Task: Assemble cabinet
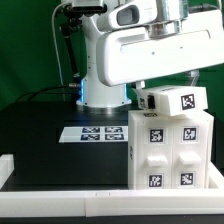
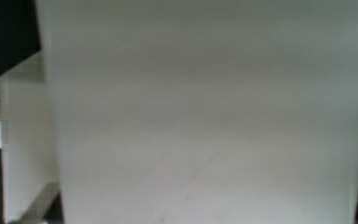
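Exterior view: we find the white plastic boxy cabinet, its faces bearing black-and-white square tags, standing upright on the black table at the exterior view's right, near the flat white marker board. A small white tagged top block sits on it, slightly tilted. The two-finger gripper is at the block, masked by the white robot arm; we cannot tell how the jaws stand. We judge top-fitting is in hand; next, the block needs squaring and seating.
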You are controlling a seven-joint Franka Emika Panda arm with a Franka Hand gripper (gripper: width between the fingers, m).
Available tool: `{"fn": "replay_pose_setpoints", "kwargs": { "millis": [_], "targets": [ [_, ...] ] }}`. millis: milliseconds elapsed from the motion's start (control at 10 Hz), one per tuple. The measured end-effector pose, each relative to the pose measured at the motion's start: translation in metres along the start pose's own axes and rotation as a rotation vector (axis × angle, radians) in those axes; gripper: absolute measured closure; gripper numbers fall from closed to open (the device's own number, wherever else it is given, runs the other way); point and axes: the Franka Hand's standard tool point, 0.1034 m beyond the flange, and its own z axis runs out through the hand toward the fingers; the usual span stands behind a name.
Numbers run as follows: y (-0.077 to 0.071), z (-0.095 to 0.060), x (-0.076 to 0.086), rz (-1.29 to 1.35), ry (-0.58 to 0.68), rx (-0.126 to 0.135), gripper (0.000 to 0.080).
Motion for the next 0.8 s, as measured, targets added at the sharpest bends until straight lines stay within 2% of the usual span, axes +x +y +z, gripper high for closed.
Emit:
{"fn": "replay_pose_setpoints", "kwargs": {
  "millis": [500,800],
  "targets": [
    [-0.0001,0.0000,0.0000,0.020,0.000,0.000,0.0253],
    [-0.0008,0.0002,0.0002,0.230,0.003,0.004,0.0253]
  ]
}}
